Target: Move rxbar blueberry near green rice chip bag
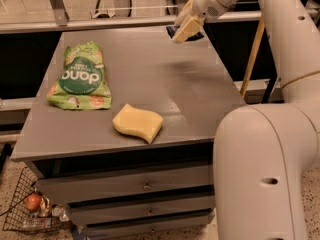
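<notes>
The green rice chip bag (79,77) lies flat on the left side of the grey tabletop (150,74), its dark-green circle facing up. My gripper (186,30) is at the far right of the table, raised above the surface. It is shut on the rxbar blueberry (175,32), a dark navy wrapper that peeks out between and beside the cream fingers (188,28). The bar hangs in the air, well to the right of the bag and farther back.
A yellow wavy sponge (138,123) lies near the table's front edge, right of the bag. The table has drawers below. A wire basket (30,209) with items sits on the floor at lower left. My arm's large white body (260,174) fills the right side.
</notes>
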Robot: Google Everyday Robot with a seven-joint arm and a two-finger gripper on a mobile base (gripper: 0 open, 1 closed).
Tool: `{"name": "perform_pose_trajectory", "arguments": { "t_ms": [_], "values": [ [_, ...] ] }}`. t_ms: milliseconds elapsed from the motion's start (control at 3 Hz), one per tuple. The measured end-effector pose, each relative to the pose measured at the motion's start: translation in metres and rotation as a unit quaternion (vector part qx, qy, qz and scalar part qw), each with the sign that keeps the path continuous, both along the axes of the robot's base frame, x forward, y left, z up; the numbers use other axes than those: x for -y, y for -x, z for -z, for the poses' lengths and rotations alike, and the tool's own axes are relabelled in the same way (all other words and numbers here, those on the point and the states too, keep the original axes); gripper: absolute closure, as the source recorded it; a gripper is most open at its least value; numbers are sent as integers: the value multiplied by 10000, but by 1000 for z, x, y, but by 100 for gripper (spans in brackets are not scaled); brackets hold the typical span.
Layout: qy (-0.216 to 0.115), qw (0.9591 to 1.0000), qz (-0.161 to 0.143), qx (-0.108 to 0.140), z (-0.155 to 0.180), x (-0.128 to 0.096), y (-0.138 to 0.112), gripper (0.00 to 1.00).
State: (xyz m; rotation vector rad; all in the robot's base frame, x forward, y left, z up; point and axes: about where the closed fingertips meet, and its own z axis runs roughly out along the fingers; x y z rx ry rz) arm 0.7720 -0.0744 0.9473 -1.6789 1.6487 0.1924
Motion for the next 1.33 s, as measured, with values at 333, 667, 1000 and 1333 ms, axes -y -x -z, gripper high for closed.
{"name": "perform_pose_trajectory", "arguments": {
  "t_ms": [333, 667, 1000, 1333],
  "values": [
    [-3, 10000, -10, 31, -2, 0, -1, 100],
    [71, 9983, -564, 106, -4, -37, 8, 100],
    [325, 9890, -1395, 379, -16, -89, 30, 100],
    [490, 9757, -2095, 410, -14, -131, 62, 100]
  ]
}}
